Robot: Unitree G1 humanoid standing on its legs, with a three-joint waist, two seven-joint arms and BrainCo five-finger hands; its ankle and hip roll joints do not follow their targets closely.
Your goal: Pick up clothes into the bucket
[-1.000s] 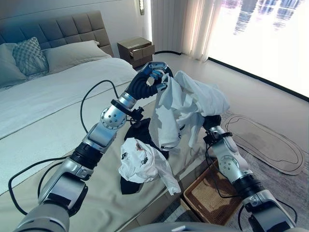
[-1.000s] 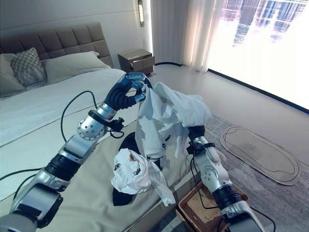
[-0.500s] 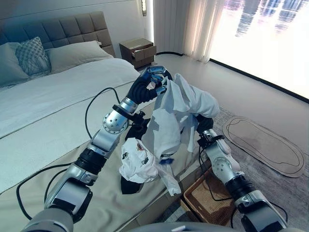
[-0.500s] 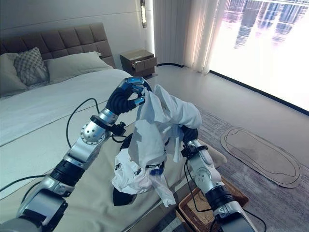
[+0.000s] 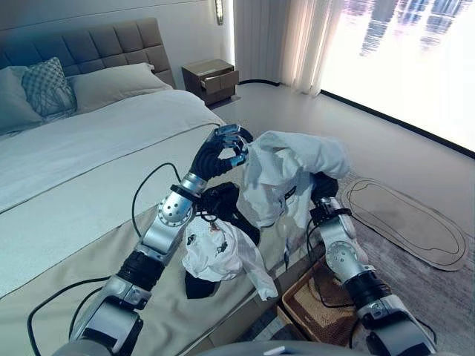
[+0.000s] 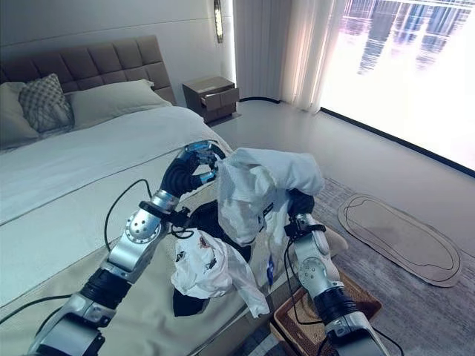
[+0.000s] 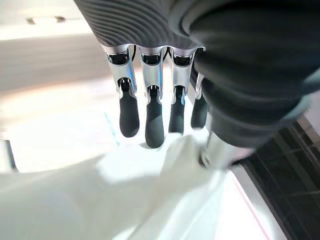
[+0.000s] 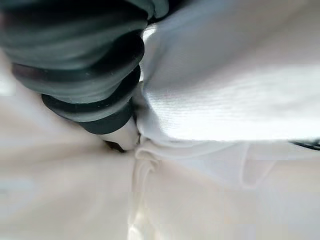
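Draping white shirt (image 5: 286, 174) over right hand (image 5: 323, 185)

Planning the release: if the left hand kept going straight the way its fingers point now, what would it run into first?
Most likely the white shirt: the left hand has its fingers aimed at that cloth, draped over the right arm, close or already touching. Depth is unclear.

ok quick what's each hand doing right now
Left hand: shut on the white shirt, pinching its edge.
Right hand: under the shirt, fingers hidden, cannot be told.
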